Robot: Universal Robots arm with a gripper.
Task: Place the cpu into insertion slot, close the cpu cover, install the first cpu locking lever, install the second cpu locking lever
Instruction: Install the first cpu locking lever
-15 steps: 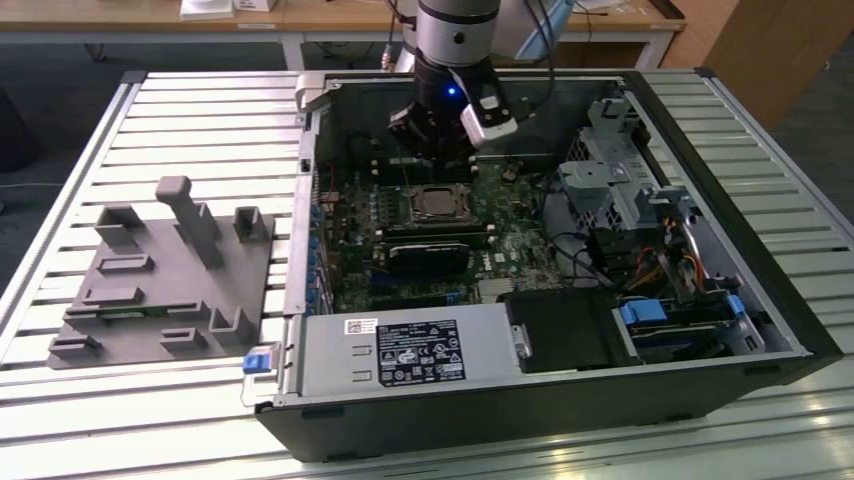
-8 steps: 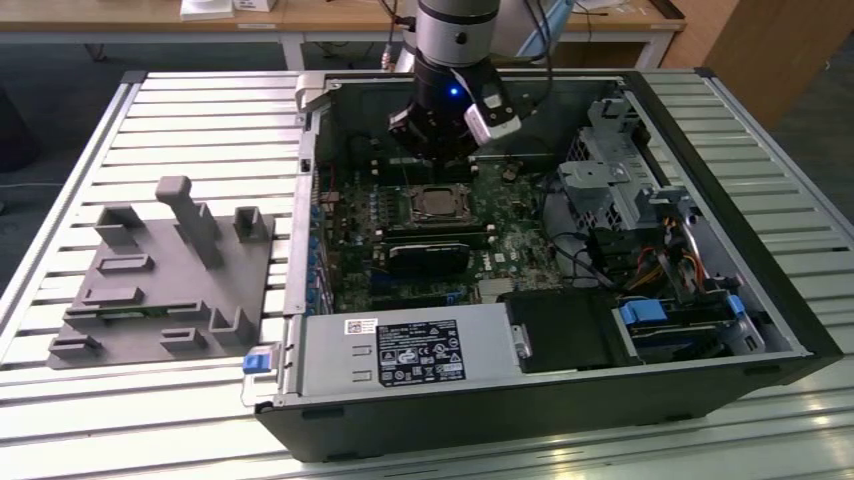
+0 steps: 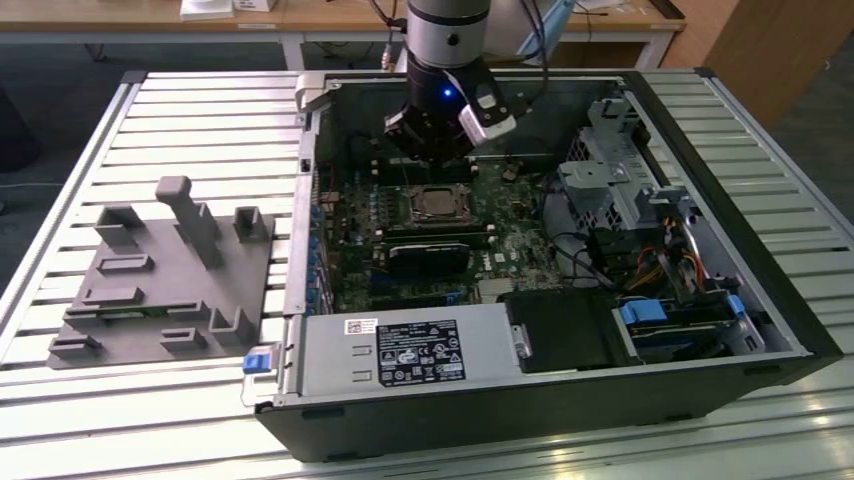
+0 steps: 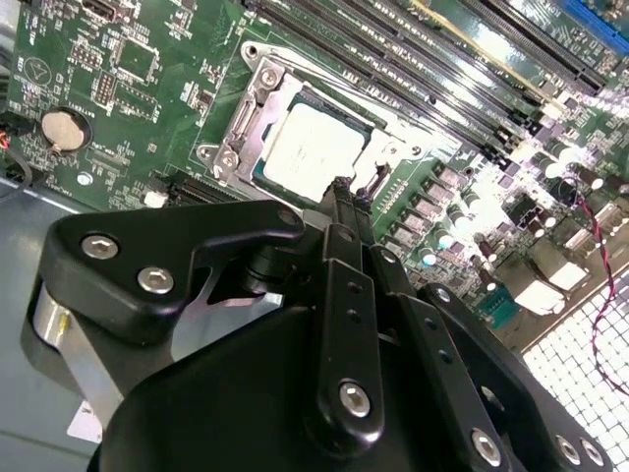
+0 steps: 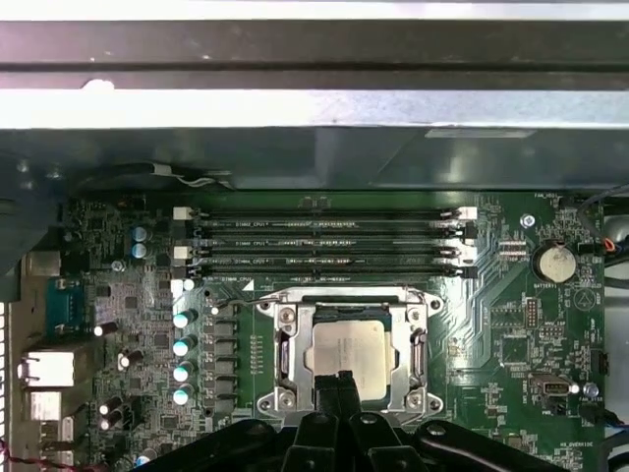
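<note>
Upright arm point(image 3: 447, 40), tool point(image 5: 339, 385) downward and closed

Slatted metal table point(image 3: 200, 110), its pale ribs catching light, spans the near scene. Beyond it stand a wooden workbench point(image 3: 320, 18) on white legs, dark floor point(image 3: 67, 55), and a wooden cabinet point(image 3: 781, 45) at the exterior view's far right.

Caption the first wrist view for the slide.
Gripper at the edge of the chip seated on the green board, metal frame around it.
</note>
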